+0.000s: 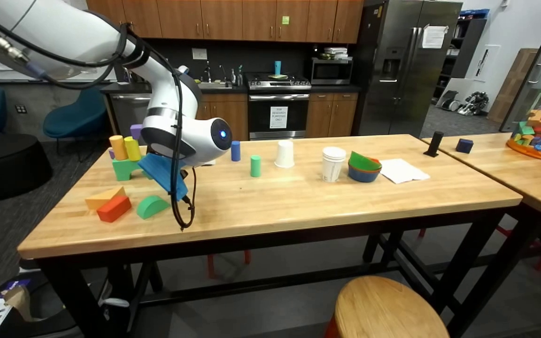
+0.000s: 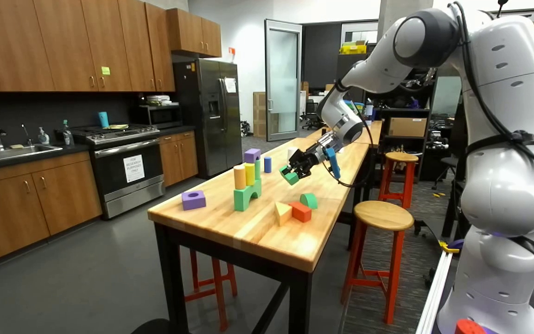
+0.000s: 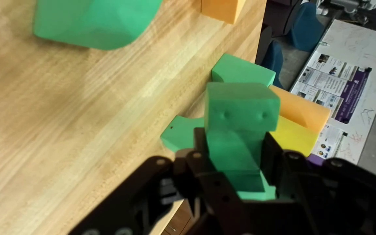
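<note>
Okay so, the hand point(image 3: 234, 141) is clamped on a green block point(image 3: 242, 112), a finger pressed to each side and the dented end poking out past the tips. Looks to me like the block is up off the tabletop point(image 2: 234, 225). It's near, but apart from, a green arch point(image 2: 247, 197) that has an orange cylinder point(image 2: 239, 177) and a yellow cylinder point(image 2: 249, 174) standing on it. A red block point(image 2: 301, 212), a pale orange wedge point(image 2: 282, 214) and a green half-round point(image 2: 309, 201) lie near each other on the tabletop too.

Handling-wise I'd bet on foam: matte skin, and those two little dents look like something soft got poked. So probably light, grippy, a bit squishy, hard to break. I'd pinch the flat opposite sides around the middle so it doesn't tip.

Stuff I can't make out: the block's full shape. Its lower part goes dark between the fingers in the wrist view, so no idea if there's a curve cut into it. It also covers part of the arch there. In an exterior view a blue plate point(image 1: 160, 171) and the wrist hide the grip, and what the purple piece point(image 2: 252, 155) rests on is unclear.
</note>
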`<control>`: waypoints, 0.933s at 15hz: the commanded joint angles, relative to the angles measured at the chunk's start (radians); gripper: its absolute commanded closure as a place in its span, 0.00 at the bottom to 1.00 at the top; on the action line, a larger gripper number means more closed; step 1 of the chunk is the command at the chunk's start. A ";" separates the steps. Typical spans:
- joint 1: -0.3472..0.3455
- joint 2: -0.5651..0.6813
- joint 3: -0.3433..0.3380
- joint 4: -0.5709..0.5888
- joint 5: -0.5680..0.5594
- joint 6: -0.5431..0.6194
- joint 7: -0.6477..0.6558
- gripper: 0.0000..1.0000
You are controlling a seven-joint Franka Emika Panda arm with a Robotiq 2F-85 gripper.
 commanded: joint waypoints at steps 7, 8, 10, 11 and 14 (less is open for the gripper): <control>-0.003 0.001 0.002 0.002 -0.003 -0.002 0.002 0.60; -0.003 0.001 0.002 0.002 -0.003 -0.002 0.002 0.60; -0.003 0.001 0.002 0.002 -0.003 -0.002 0.002 0.60; -0.003 0.001 0.002 0.002 -0.003 -0.002 0.002 0.60; -0.006 0.002 0.002 0.005 -0.007 -0.023 0.007 0.35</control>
